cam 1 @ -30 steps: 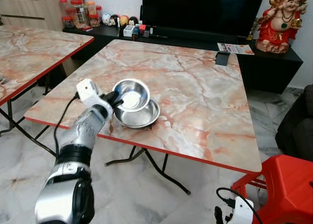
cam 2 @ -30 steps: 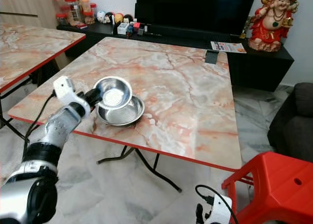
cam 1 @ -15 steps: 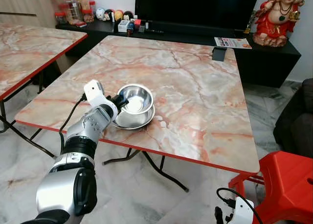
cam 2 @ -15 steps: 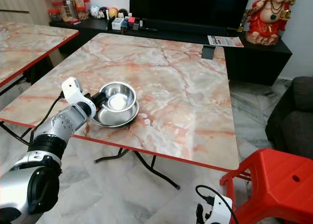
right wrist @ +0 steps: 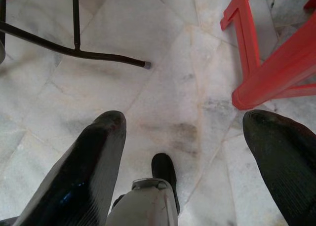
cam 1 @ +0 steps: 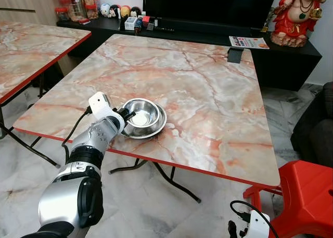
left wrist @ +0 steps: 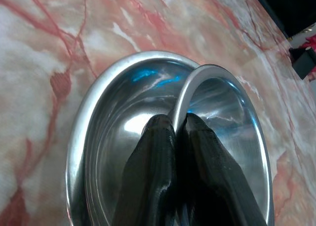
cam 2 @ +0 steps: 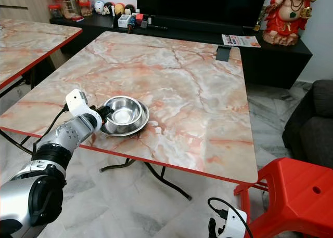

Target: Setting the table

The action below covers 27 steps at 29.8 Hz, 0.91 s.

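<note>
Left wrist view: left end effector (left wrist: 177, 132) pinches the rim of the smaller steel bowl (cam 1: 141, 112), nested in the larger bowl (cam 1: 158, 127) near the table's (cam 1: 208, 92) front edge, evidently for lifting out; right end effector (right wrist: 197, 152) hangs open, idle.

Small shiny steel bowl (cam 1: 142, 112) nested upright in wider steel bowl (cam 1: 155, 129), near table's front edge

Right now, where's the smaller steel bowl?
In the left eye view, the smaller bowl sits inside the wider bowl near the marble table's front-left edge, its rim pinched by the left gripper.
</note>
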{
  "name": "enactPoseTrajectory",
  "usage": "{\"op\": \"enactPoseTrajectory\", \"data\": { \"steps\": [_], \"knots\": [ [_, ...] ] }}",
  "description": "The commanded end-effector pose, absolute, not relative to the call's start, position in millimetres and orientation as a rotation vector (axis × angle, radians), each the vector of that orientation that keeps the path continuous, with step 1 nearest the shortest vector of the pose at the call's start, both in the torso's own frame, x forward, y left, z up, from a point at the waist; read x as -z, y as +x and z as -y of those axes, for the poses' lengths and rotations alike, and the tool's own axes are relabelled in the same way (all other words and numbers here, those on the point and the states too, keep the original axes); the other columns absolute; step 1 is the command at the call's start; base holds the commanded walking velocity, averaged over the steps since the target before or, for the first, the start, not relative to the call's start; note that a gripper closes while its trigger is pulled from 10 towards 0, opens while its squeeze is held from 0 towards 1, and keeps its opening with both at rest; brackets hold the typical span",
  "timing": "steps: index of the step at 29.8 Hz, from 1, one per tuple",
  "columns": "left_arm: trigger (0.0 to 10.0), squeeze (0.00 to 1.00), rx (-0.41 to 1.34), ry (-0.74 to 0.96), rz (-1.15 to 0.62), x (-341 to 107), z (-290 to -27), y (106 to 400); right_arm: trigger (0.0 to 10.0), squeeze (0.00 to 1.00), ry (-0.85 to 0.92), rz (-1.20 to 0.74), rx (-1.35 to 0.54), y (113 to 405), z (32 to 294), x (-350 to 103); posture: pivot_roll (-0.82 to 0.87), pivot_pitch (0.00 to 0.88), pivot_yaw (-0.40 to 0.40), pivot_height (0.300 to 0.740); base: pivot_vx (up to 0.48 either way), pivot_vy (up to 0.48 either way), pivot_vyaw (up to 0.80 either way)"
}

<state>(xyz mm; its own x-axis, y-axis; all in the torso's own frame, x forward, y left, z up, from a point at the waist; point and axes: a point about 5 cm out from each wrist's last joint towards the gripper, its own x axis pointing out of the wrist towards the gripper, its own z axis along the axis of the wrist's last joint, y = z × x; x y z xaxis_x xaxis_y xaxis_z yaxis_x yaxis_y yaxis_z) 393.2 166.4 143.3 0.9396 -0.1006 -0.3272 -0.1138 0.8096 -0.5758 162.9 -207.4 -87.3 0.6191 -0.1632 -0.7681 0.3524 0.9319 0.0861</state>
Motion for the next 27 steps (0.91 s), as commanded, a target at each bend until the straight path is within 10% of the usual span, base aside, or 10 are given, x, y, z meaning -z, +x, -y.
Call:
{"op": "enactPoseTrajectory", "data": {
  "steps": [1,24,27],
  "knots": [
    [10.0,0.00,0.000,-0.627,-0.341,-151.7,-163.5,397.0,10.0,0.00,0.242,-0.853,0.305,162.5,208.0,87.3,-0.03,0.000,-0.019,0.740,0.000,0.000,0.00],
    [10.0,0.00,-0.012,-0.612,-0.354,-151.3,-164.3,397.1,10.0,0.00,0.247,-0.852,0.312,162.4,208.6,87.3,-0.03,0.000,-0.019,0.740,0.000,0.000,0.00],
    [10.0,0.56,-0.013,-0.611,-0.355,-151.2,-164.2,397.1,10.0,0.00,0.247,-0.852,0.313,162.2,208.6,87.3,-0.03,0.000,-0.019,0.740,0.000,0.000,0.00]
  ]
}}
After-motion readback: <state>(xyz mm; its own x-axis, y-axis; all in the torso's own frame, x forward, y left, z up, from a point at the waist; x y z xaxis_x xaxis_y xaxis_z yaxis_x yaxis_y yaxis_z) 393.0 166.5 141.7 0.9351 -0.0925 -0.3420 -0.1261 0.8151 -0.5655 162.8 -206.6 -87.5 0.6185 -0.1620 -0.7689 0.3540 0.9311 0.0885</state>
